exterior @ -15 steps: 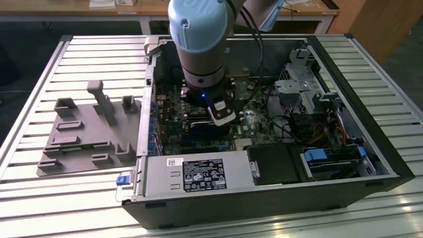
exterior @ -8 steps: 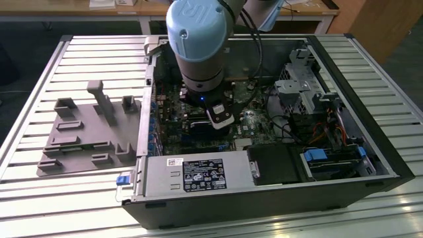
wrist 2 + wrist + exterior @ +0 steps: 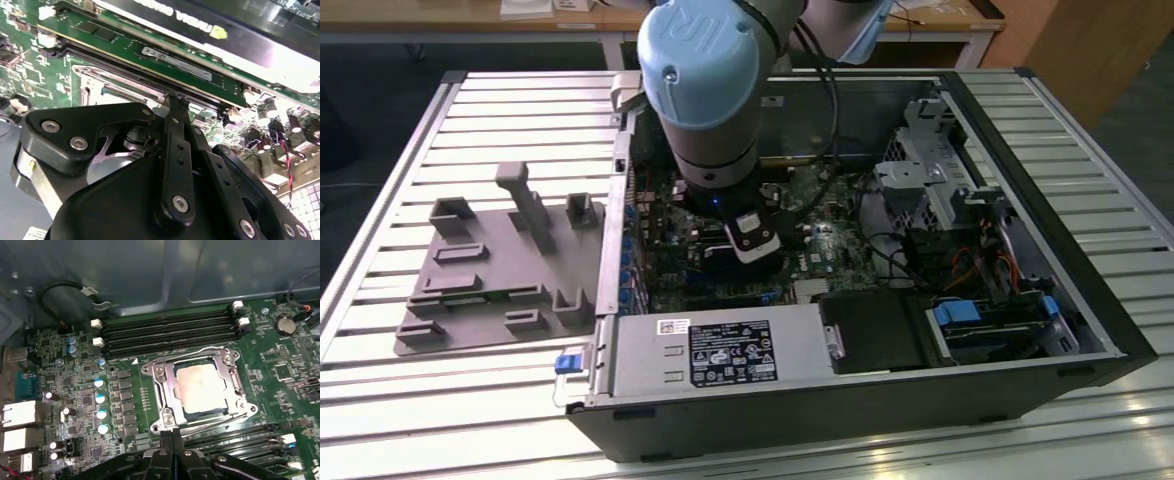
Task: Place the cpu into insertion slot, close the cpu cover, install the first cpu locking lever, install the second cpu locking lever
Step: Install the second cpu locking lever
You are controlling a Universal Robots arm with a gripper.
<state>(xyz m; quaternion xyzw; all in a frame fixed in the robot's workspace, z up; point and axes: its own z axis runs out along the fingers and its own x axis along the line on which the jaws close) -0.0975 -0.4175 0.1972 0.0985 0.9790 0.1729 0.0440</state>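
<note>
In the first wrist view the cpu, a dull silver square, lies in the socket on the green motherboard. The silvery cpu cover is folded down around it. One wire locking lever runs along the socket's side by the memory slots. The other lever runs along the opposite side. My gripper is shut, its black fingertips pressed together right at the socket's edge beside that second lever's end. I cannot tell whether they touch it. In the second wrist view the gripper hangs over the socket's metal frame. The exterior view has the gripper low inside the open computer case.
Memory slots flank the socket. A graphics card stands close beside the gripper. The power supply, drive cage and case walls hem in the arm. A grey fixture tray lies on the slatted table on the exterior view's left.
</note>
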